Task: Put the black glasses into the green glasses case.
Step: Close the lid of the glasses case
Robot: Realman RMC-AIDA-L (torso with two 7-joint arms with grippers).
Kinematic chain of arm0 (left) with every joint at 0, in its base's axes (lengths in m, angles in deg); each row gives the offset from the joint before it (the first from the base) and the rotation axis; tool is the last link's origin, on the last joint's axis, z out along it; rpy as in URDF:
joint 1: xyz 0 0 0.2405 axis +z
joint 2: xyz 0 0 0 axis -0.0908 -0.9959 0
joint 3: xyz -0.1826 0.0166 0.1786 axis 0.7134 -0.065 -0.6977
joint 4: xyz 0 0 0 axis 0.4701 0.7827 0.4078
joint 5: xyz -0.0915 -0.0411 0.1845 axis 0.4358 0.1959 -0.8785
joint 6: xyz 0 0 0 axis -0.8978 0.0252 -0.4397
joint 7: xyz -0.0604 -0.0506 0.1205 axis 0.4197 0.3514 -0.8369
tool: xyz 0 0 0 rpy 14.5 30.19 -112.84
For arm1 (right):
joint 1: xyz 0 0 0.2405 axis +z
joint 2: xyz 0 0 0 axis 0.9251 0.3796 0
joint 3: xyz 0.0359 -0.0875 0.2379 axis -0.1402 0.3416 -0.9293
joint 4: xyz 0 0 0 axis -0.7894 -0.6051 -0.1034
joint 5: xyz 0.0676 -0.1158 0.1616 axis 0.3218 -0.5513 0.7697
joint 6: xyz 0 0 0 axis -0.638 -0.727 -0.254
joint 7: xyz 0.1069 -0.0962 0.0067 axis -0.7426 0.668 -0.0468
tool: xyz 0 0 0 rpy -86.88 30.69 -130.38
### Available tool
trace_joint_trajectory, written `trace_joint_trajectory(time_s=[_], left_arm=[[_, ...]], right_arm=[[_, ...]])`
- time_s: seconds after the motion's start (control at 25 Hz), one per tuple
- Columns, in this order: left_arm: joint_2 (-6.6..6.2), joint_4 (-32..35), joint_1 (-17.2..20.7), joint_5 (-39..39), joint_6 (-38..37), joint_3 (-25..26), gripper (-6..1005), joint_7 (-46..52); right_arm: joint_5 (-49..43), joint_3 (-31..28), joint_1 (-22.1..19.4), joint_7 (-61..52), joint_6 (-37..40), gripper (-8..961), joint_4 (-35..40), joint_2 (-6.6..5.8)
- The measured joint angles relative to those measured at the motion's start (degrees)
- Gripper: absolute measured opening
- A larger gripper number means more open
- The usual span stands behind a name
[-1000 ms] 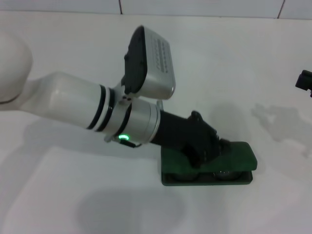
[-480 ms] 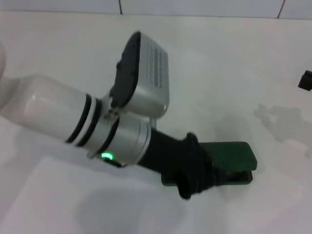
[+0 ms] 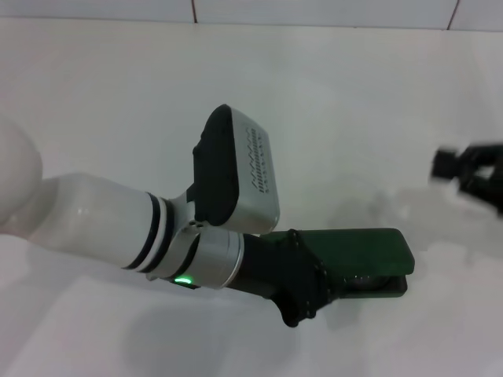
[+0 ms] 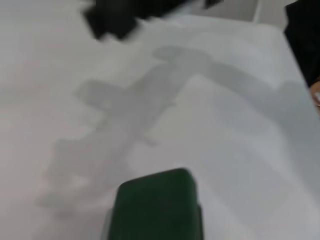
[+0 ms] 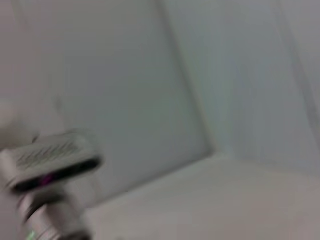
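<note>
Green glasses case lies on the white worktop, front centre, lid lowered to a narrow gap over the base. Through that gap at the front, a lens of the black glasses shows inside the tray; frame detail too dim to make out, but the glasses appear to be in the case already.

Left tool sits at the case's left end, its dark body overlapping the lid and base there. Likely placed so as to press or steady the lid for closing. Its fingers are pressed together; cannot tell whether they pinch anything: the tool body hides them. Left wrist view shows only the green lid top close under the camera, with shadowed worktop and a blurred black tool beyond.

Right tool hangs well apart at the right edge, above the worktop, fingers nearly closed, holding nothing; blurred. Judged clear of the work rather than assisting.

Judgement: placing looks done; what remains is shutting the lid fully. Risk: pressing at one end could skid the case along the smooth worktop
</note>
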Motion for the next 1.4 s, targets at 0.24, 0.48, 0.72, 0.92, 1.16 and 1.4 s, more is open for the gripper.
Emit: trace_joint_trajectory(time_s=[0.24,0.48,0.72,0.92,1.16,1.4], left_arm=[[-0.01,-1.4,-0.37,-0.03,1.29,-0.33,54,-0.06],[-0.02,-1.4,-0.03,-0.06,1.84,-0.92,53,-0.09],[0.02,-1.34,-0.36,-0.05,2.4,-1.13,53,-0.11],[-0.05,-1.38,-0.62,-0.05,4.52,-2.62,53,-0.13],[-0.03,-1.38,-0.65,-0.03,4.95,-3.07,53,-0.13],[-0.01,-1.38,-0.58,0.12,5.03,-3.07,54,-0.13]], right_arm=[[-10.42,4.96,2.58,-3.27,1.22,135,2.35,0.64],[-15.2,7.11,3.37,-7.84,5.05,135,5.59,0.7],[-16.9,9.05,3.05,-11.8,9.24,134,8.95,0.75],[-19.31,11.18,2.67,-14.21,8.85,134,9.62,0.9],[-20.53,11.27,2.44,-15.03,7.12,134,9.08,0.97],[-23.58,11.31,1.68,-15.55,3.53,135,8.17,1.14]])
